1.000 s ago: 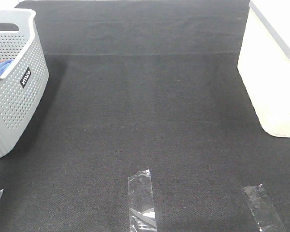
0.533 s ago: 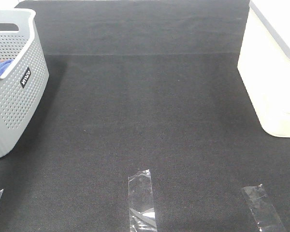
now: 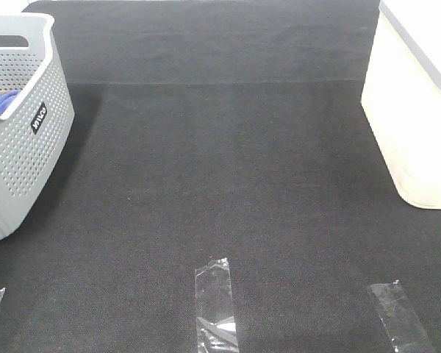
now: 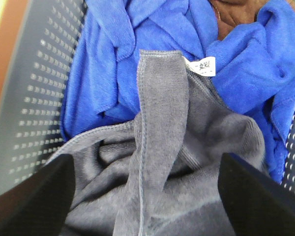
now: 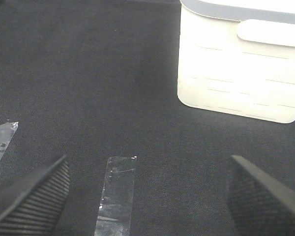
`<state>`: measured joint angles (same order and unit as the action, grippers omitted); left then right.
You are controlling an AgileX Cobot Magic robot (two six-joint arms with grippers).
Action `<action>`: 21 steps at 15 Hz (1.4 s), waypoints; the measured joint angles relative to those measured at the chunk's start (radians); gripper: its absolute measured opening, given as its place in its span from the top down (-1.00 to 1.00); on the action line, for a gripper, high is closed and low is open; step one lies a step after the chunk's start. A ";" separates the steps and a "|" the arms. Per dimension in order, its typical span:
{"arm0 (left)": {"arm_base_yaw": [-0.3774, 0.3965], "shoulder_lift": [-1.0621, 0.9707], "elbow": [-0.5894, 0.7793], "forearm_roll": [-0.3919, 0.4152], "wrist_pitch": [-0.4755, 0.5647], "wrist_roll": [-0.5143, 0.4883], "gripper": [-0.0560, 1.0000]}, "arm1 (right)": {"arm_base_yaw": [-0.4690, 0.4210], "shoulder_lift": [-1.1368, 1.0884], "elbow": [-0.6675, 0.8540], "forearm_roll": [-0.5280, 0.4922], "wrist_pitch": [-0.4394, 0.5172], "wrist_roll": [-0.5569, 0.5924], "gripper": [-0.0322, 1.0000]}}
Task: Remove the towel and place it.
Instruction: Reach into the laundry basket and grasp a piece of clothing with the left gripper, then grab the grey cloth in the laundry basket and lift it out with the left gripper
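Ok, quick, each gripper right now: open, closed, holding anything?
Left gripper: open, over the crumpled slate-grey plush towel, holding nothing.
Right gripper: open, empty, over the black fabric mat.

Looks like a robot lab's test setup.
Black felt covers the tabletop, clear tape strips mark spots, and a grey perforated basket and a white bin flank it.

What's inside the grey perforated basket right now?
The grey towel lies bunched over a bright blue cloth inside the basket. A brownish item peeks out beyond the blue one. The basket floor and anything beneath are covered.
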<state>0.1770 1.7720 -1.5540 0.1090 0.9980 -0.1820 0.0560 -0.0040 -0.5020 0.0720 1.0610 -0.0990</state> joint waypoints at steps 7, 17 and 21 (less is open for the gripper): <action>0.150 0.184 -0.077 -0.184 -0.057 0.101 -0.55 | 0.000 0.000 0.000 0.000 0.000 0.000 -0.62; 0.150 0.369 -0.241 -0.396 -0.060 0.171 -0.23 | 0.000 0.000 0.000 0.000 0.000 0.000 -0.60; 0.150 0.369 -0.243 -0.396 -0.062 0.171 0.17 | 0.000 0.000 0.000 0.000 0.000 0.000 -0.60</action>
<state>0.3270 2.1410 -1.7970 -0.2870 0.9360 -0.0110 0.0560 -0.0040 -0.5020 0.0720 1.0610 -0.0990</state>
